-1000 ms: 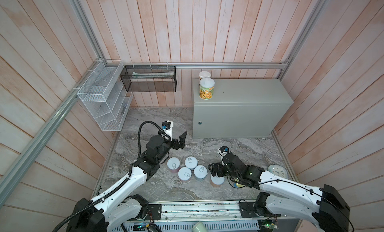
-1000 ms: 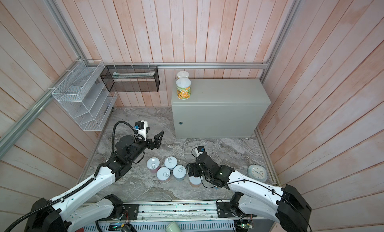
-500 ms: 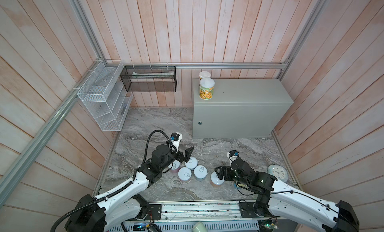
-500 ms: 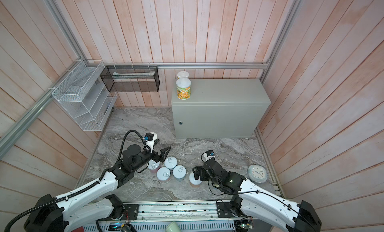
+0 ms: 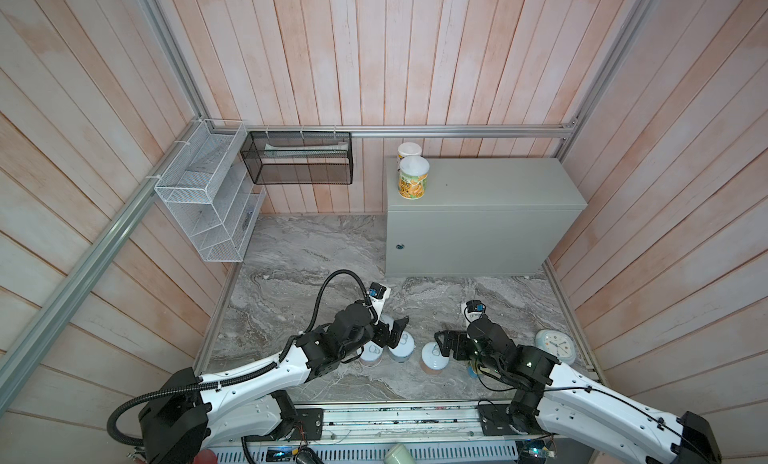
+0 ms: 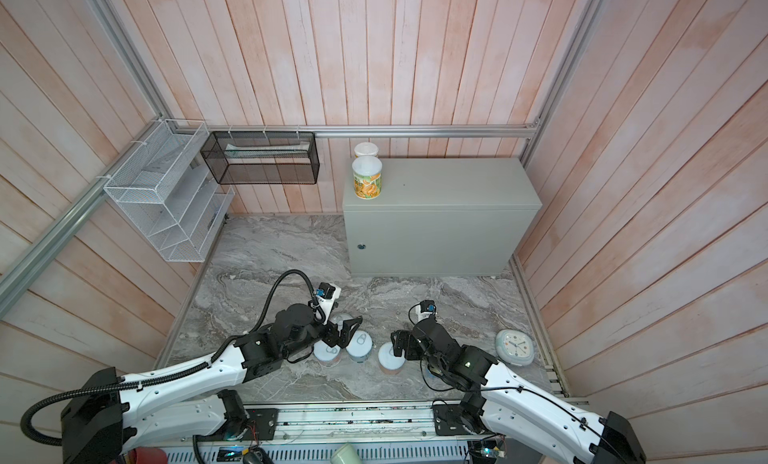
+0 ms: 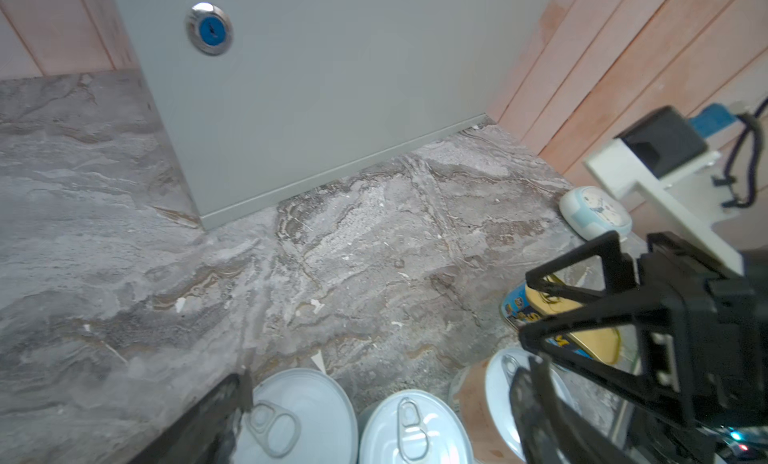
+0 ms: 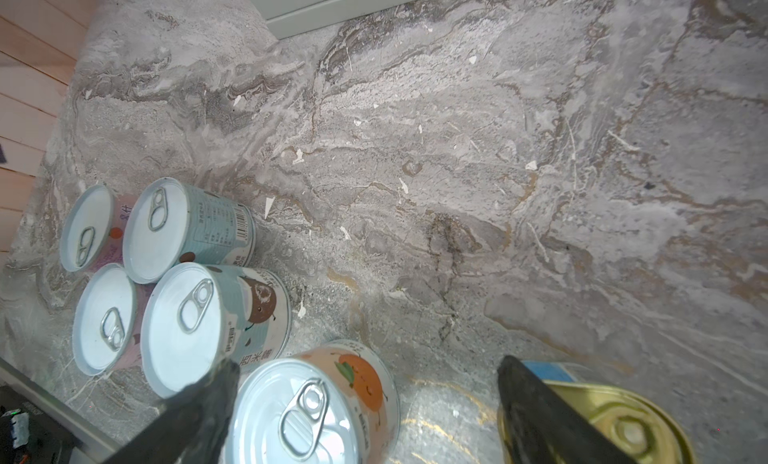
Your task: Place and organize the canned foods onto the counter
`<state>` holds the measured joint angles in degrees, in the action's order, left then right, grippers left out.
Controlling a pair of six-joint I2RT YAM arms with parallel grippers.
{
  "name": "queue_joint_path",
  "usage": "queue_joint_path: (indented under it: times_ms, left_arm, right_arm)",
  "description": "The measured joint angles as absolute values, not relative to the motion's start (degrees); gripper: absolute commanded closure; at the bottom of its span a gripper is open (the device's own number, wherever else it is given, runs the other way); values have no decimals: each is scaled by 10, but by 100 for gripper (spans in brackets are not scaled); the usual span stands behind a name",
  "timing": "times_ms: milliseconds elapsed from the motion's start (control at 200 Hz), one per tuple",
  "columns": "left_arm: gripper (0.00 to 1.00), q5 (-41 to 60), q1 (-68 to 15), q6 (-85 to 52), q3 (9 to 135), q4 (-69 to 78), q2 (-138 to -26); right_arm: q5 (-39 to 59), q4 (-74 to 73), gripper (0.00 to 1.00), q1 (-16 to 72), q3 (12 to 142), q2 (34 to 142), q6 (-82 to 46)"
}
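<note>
Left gripper and right gripper, both wide open, hover over clustered cans; closing might topple neighbours

Marble worktop carries 5 pull-tab cans, 1 gold tin, 1 clock and 1 grey box. Box top carries 2 white-lidded cans.

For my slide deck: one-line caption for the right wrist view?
Open right hand by an orange-label can, four more cans clustered beside it, gold tin nearby.
</note>
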<state>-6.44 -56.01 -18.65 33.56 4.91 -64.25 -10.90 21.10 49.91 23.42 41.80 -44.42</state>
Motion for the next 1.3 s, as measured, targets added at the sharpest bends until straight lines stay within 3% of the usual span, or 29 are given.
queue_joint_path:
  times_ms: [500, 1295]
  left_arm:
    - [0, -58, -662, -239, 430, -16, -774]
    - [0, -6, -695, -250, 496, -17, -909]
  right_arm:
    - [-137, 247, 2, 474, 213, 274, -450]
    - [-146, 258, 2, 471, 210, 267, -454]
